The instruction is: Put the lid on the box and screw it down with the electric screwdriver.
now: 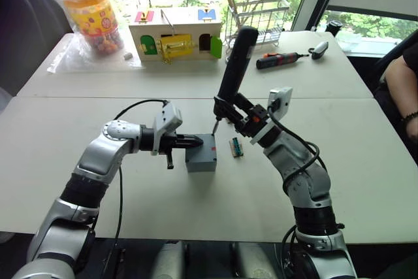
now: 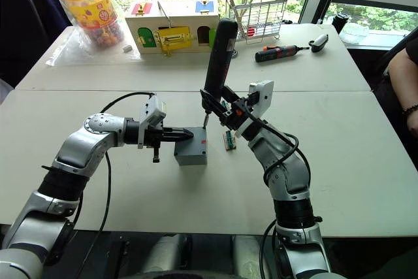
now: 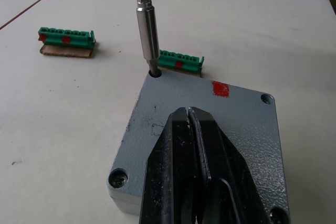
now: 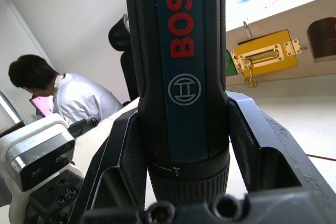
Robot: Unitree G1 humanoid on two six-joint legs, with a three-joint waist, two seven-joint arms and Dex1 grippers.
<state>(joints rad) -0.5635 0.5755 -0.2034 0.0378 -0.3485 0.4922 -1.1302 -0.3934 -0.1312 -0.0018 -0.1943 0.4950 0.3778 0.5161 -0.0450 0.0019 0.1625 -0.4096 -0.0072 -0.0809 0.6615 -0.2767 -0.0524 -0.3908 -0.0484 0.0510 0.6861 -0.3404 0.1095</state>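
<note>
Jaws of our left gripper [image 3: 189, 116] are pressed together with nothing between them, their tips resting flat on the lid [image 3: 210, 129], which sits on the box [image 1: 200, 155] near the middle of the frame on the desk [image 1: 78, 155]. Jaws of our right gripper [image 4: 184, 145] are clamped around the electric screwdriver [image 1: 235, 63], one finger on each side of its dark blue barrel. We hold the driver nearly upright, leaning a little toward the upper right of the frame, with its thin metal bit [image 3: 147, 30] seated in the lid's corner screw hole [image 3: 154, 73]. A small red mark [image 3: 221, 88] shows on the lid's right edge.

To the right of the box lie two green terminal blocks [image 3: 67, 38] on the desk, apart from each other. Farther back, toward the top of the frame, we see a red-and-black screwdriver [image 1: 281, 60], a wooden toy house [image 1: 175, 34] with coloured doors, a wire rack [image 1: 258, 17] and a plastic jar [image 1: 95, 14] in a bag. A person's arm [image 1: 401, 89] shows at the right edge.
</note>
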